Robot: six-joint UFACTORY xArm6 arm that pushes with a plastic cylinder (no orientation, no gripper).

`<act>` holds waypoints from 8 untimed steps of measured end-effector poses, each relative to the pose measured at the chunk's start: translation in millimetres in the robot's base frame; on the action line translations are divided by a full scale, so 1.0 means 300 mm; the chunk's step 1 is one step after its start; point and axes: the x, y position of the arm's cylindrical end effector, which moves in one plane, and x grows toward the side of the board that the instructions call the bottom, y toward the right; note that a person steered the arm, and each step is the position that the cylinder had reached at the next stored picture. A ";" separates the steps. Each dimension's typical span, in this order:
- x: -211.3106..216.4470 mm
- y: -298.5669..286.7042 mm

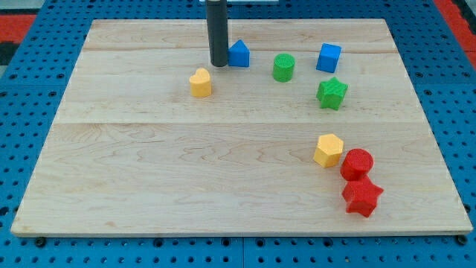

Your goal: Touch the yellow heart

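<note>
Yellow heart (200, 82) near my tip (219, 65), apart.

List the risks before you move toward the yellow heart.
My tip sits beside the blue triangular block; a careless start could nudge it. The yellow heart-shaped block lies close below-left, so overshooting may shove it rather than touch. The yellow hexagonal block could be mistaken for it.

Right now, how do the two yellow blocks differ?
The yellow heart sits upper left, just below-left of my tip, apart from other blocks. The yellow hexagon lies lower right, against the red cylinder. The heart is notched on top; the hexagon is flat-sided. Both are yellow and similar in size.
</note>
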 end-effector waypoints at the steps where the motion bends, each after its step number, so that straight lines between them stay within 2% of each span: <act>1: -0.025 -0.047; 8: 0.025 -0.008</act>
